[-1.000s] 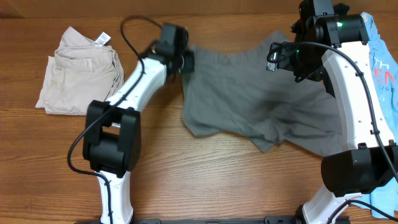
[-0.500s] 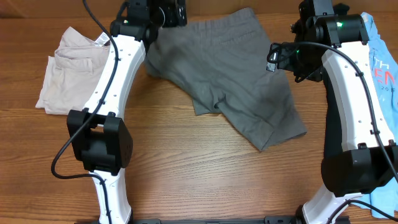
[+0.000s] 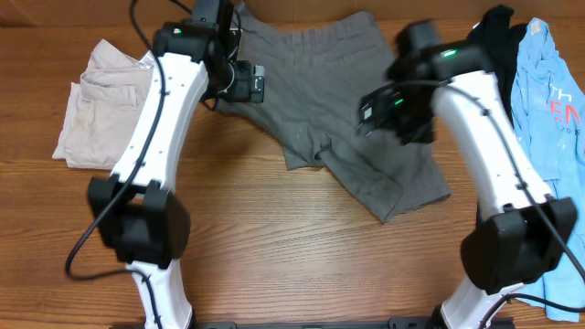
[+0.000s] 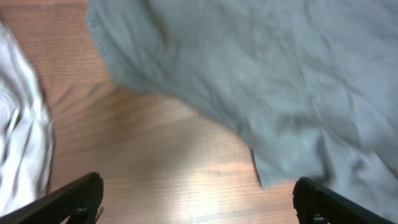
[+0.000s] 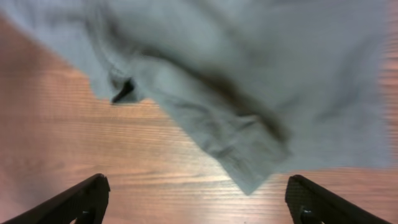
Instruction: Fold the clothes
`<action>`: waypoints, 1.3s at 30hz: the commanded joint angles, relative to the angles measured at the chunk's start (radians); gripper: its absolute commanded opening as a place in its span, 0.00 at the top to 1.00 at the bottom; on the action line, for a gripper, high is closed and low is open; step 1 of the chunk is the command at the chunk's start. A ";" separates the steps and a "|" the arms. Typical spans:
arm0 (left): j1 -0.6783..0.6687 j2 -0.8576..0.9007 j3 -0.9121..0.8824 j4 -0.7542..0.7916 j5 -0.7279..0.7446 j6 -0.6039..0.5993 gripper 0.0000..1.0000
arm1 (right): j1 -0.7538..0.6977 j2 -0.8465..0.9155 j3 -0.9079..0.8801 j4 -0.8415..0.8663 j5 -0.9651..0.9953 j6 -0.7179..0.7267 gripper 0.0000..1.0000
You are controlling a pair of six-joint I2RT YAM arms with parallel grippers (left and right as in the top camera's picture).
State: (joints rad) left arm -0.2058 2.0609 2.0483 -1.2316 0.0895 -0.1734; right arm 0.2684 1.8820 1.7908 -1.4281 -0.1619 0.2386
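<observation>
Clothes [image 3: 338,100]: grey, spread crumpled across far middle of counter [image 3: 302,265] | my left pincer [image 4: 198,198]: released, empty, above garment edge and bare wood | my right pincer [image 5: 198,199]: released, empty, above a leg hem

Two white arms, black at every joint.
Behind the left claw [image 4: 199,183] and the right claw [image 5: 198,180], the left arm [image 3: 160,119] and right arm [image 3: 484,137] have smooth white shells between bulky black joint housings. Thin black cables [image 3: 87,239] loop alongside, and the fingers [image 4: 74,198] are matte black.
</observation>
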 commanded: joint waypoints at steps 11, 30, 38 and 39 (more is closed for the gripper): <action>0.180 -0.319 0.011 -0.167 0.015 0.001 0.06 | 0.423 -0.023 -0.432 0.590 0.093 0.419 0.38; 0.185 -0.318 0.002 -0.197 0.012 0.014 0.08 | 0.449 0.098 -0.549 0.967 0.245 0.687 0.43; 0.185 -0.318 0.002 -0.197 0.011 0.018 0.08 | 0.449 0.180 -0.549 0.989 0.297 0.735 0.34; 0.185 -0.318 0.002 -0.197 0.011 0.021 0.08 | 0.449 0.193 -0.549 1.006 0.300 0.735 0.34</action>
State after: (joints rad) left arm -0.0196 1.7470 2.0499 -1.4261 0.0967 -0.1726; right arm 0.7170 1.9999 1.2533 -0.4320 0.0982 0.9421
